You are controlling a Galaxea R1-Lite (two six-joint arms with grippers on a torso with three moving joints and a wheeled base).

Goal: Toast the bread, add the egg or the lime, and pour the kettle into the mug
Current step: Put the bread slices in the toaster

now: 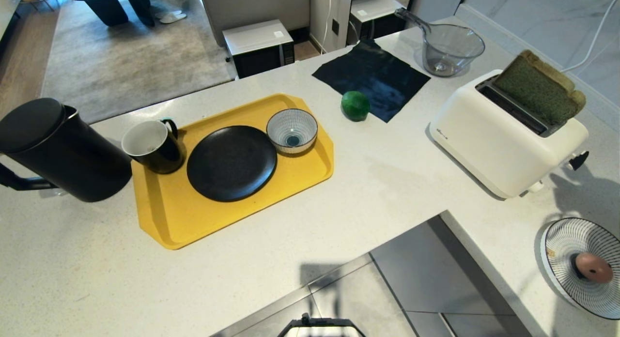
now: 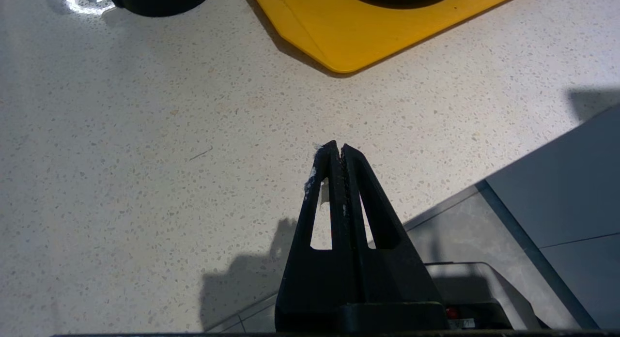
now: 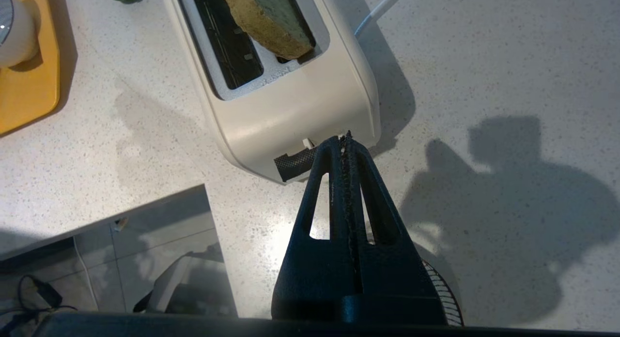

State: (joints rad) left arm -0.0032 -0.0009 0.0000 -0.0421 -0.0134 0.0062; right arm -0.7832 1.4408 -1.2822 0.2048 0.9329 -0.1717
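**Bread in toaster, both claws clenched and empty**

Landmark: yellow tray (image 1: 232,216) on the white counter (image 1: 397,182).

Left of tray: black kettle (image 1: 63,150), upright, lid on, handle pointing off the frame's left edge, body just beside the tray's left edge.

On tray, left to right: mug (image 1: 154,145) at the left end, upright, white inside; black plate (image 1: 231,162) in the middle, close beside the mug; striped bowl (image 1: 292,130) at the far right corner, just beside the plate rim.

Right of tray: lime (image 1: 355,105) on the counter, at the near edge of a dark cloth (image 1: 373,75). Clear measuring jug (image 1: 448,49) beyond the cloth. Further right, white toaster (image 1: 503,138) with the bread (image 1: 540,87) standing tilted in the far slot, most of it sticking out; near slot shows empty.

Far right of tray, near the toaster's lever end: striped dish (image 1: 564,245) with the egg (image 1: 593,268) in it.

Left gripper (image 2: 337,147): fingers pressed together, holding nothing, over bare counter near the tray's front corner.

Right gripper (image 3: 345,138): fingers pressed together, holding nothing, tips up in the air short of the toaster, only lining up with its lever end in the wrist view.
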